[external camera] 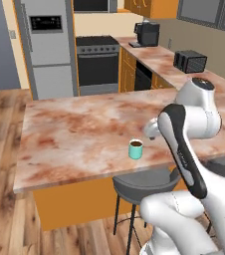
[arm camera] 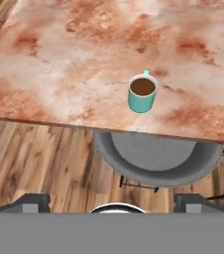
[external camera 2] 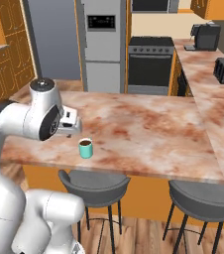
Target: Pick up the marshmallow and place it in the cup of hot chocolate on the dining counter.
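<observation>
The teal cup of hot chocolate (external camera: 135, 149) (external camera 2: 85, 148) (arm camera: 142, 93) stands upright near the front edge of the dining counter (external camera: 74, 134) (external camera 2: 148, 129) (arm camera: 59, 74), brown liquid showing inside. My gripper (arm camera: 113, 202) hovers above and in front of the counter edge, looking down at the cup, which is well ahead of the fingertips. Its fingers (arm camera: 34, 201) are spread wide with nothing between them. In the right base view the hand (external camera 2: 69, 123) sits just left of and above the cup. The marshmallow is out of view.
Grey stools (external camera: 144, 185) (external camera 2: 95, 187) (arm camera: 156, 158) stand under the counter's front edge, another at the right (external camera 2: 203, 201). A toaster (external camera: 190, 61) and coffee machine (external camera: 147, 34) sit on the far side counter. Stove (external camera: 98, 63) and fridge (external camera: 47, 45) line the back wall.
</observation>
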